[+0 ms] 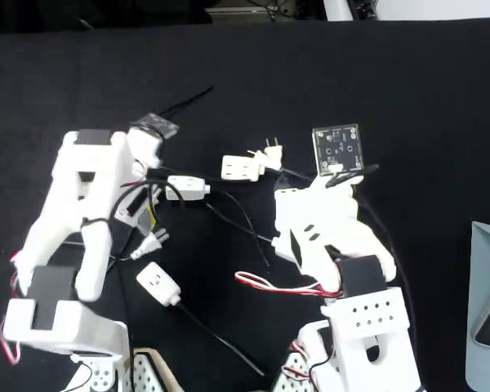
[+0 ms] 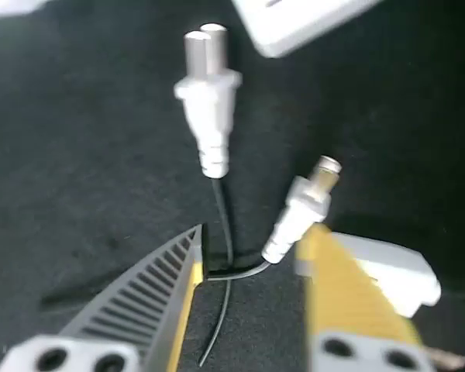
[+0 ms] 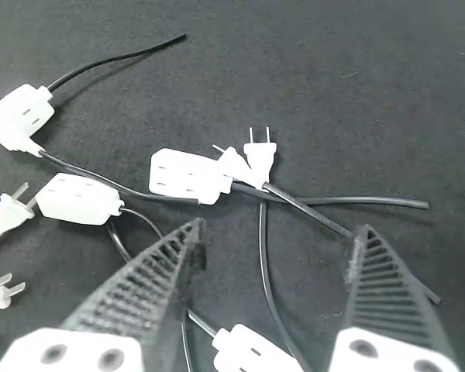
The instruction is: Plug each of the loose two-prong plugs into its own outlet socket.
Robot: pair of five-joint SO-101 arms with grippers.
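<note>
Two loose white two-prong plugs lie on the black cloth just ahead of my left gripper (image 2: 252, 240), which is open. One plug (image 2: 208, 101) points away from it and the other plug (image 2: 302, 209) lies slantwise by the yellow finger (image 2: 337, 291). From above, this gripper (image 1: 144, 214) hovers over those plugs (image 1: 151, 241). My right gripper (image 3: 279, 232) is open above crossing black cords. Ahead of it lie a white outlet socket (image 3: 187, 176) and two plugs (image 3: 260, 151) touching its end. From above, that socket (image 1: 241, 167) sits by the right gripper (image 1: 284, 194).
More white sockets lie around: one (image 1: 186, 187) beside the left arm, one (image 1: 158, 283) nearer the front, one (image 3: 19, 115) farther out. Black cords cross the middle. A black square board (image 1: 337, 149) sits on the right arm's wrist, and a grey bin (image 1: 486, 302) stands at the right edge.
</note>
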